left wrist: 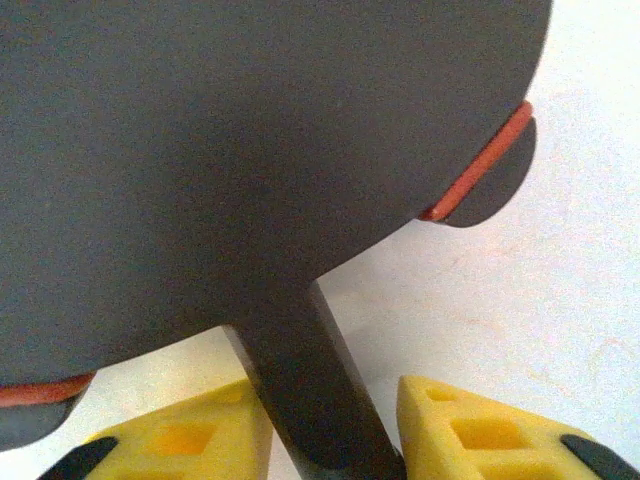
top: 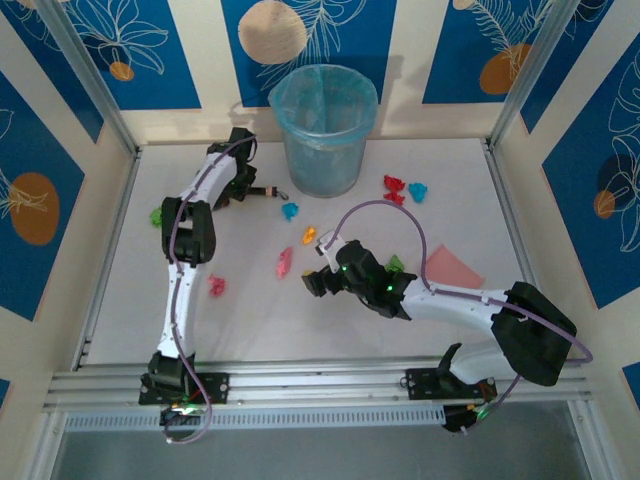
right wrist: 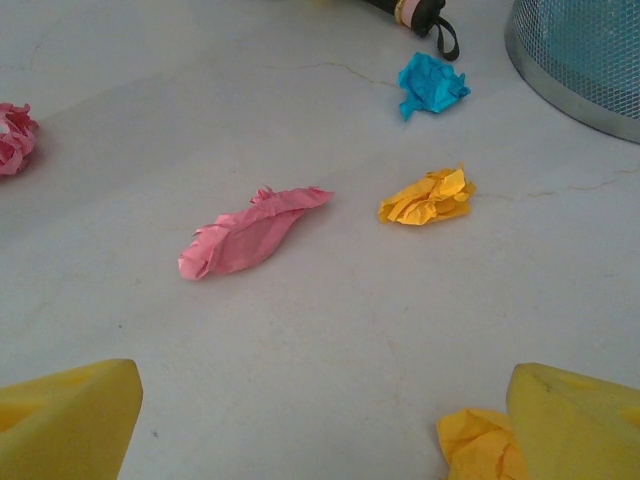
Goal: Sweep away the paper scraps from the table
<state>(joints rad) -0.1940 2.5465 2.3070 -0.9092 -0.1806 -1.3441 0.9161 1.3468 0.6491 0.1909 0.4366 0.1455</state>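
The paper scraps point(top: 285, 263) lay scattered over the table point(top: 250, 330). Pink, orange and cyan pieces sat mid-table near the bin point(top: 322, 130), red and cyan pieces lay to the bin's right, one green piece was at the far left, and one red piece lay beside the left arm. None was on the pink dustpan point(top: 452, 268), which lay flat on the right side.

Risks, as judged:
- The left gripper point(left wrist: 335, 392) was narrow, with its yellow fingers on either side of the dark stem of a brush-like tool point(left wrist: 250, 150). A full clamp could not be confirmed. A loose hold would let the tool twist or slip on the first stroke.
- The scraps looked light and crumpled. A fast stroke would probably flick them sideways or over the table edge rather than gather them.
- An orange scrap point(right wrist: 478, 447) sat below one finger of the right gripper point(right wrist: 322, 380). Any low travel of that arm could drag it along.

Pose: the left arm reached far forward, bent at the elbow, with its wrist low beside the bin. The right arm lay folded across mid-table, jaws wide and empty, well above the surface and facing the pink piece.
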